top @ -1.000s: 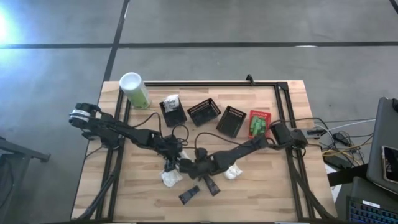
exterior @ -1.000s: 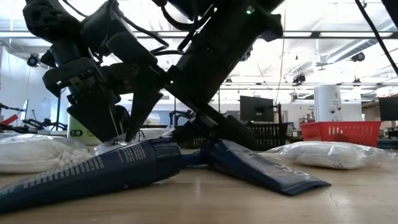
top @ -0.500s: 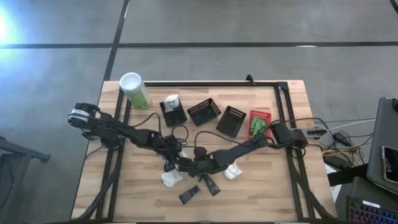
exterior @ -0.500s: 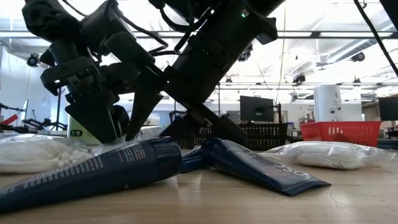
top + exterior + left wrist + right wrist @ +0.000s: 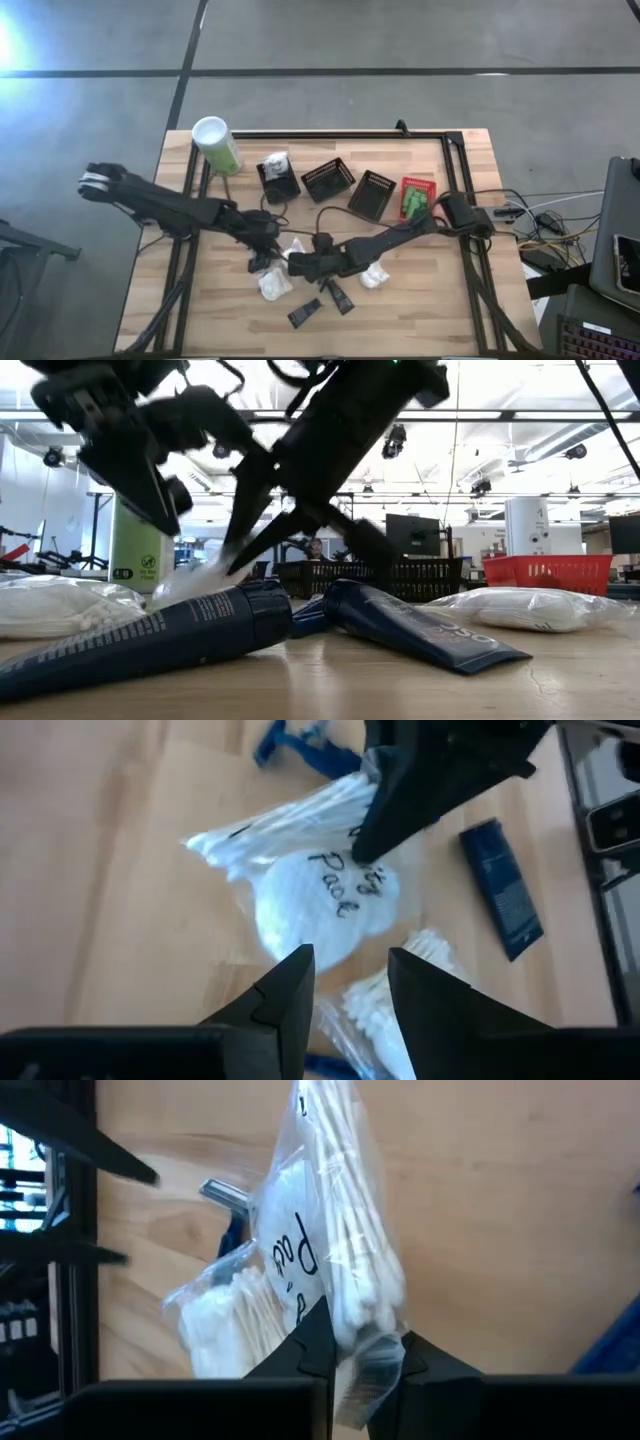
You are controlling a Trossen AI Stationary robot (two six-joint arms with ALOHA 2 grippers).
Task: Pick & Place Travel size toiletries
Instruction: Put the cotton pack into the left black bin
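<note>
My right gripper (image 5: 292,262) is shut on a clear packet of cotton swabs and pads (image 5: 320,1250) near the table's middle; the left wrist view shows that packet (image 5: 320,900) too. My left gripper (image 5: 350,982) hangs open above it, on its left side, and touches nothing. A second white packet (image 5: 275,286) lies flat on the wood below them, a third (image 5: 373,276) to the right. Two dark tubes (image 5: 305,314) (image 5: 338,296) lie near the front edge. A blue razor (image 5: 300,748) lies beside the packets. My right gripper pinches one end of the clear bag (image 5: 362,1342) between its two fingers, slanting down from the table's right. The bag reaches away from the fingertips with swabs and pads bunched inside. Whether its far end rests on the table I cannot tell.
Three black slotted baskets (image 5: 328,180) and a red one (image 5: 417,197) with green items stand in a row at the back. A pale-green canister (image 5: 217,146) stands at the far left corner. A black frame rail (image 5: 330,134) runs along the far edge.
My right gripper has shut on the clear packet and lifted a little, raising that end of the packet off the wood. My left gripper has risen and drawn back toward the table's left edge, staying open.
</note>
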